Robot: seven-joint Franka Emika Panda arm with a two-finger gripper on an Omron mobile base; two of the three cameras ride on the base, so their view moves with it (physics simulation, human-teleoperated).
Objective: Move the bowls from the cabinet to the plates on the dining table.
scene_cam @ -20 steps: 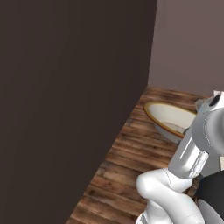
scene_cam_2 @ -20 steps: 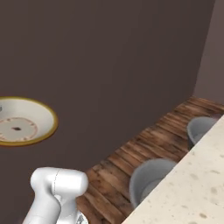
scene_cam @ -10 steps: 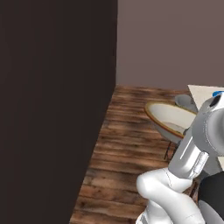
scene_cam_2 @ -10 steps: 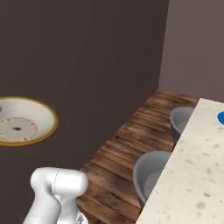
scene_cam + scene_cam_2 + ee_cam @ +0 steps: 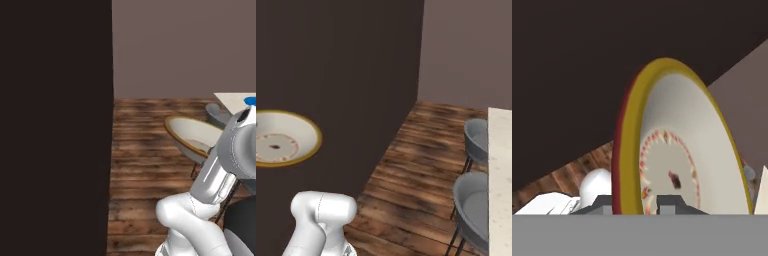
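The shallow beige bowl (image 5: 682,150) with its brown-yellow rim stands on edge in the hand view. My gripper (image 5: 636,204) is shut on the bowl's rim, one fingertip (image 5: 603,202) outside the rim and the other inside. The same bowl (image 5: 192,135) hangs in the air behind my arm in the left base view and at the left edge as bowl (image 5: 281,137) in the right base view. A corner of the pale speckled dining table (image 5: 499,175) shows on the right, with a bit of a blue plate (image 5: 251,101) on the table (image 5: 231,100). The marbled bowl is out of view.
A tall dark brown flat surface (image 5: 55,125) stands close on the left; I cannot tell whether it belongs to the cabinet. Two grey chairs (image 5: 476,140) (image 5: 476,210) stand along the table's side. Wooden floor (image 5: 416,165) runs between the dark surface and the chairs.
The whole picture has shifted in both base views, so the camera has moved: the dark surface slid left, and the table and chairs came further into view. The bowl stays in the grip.
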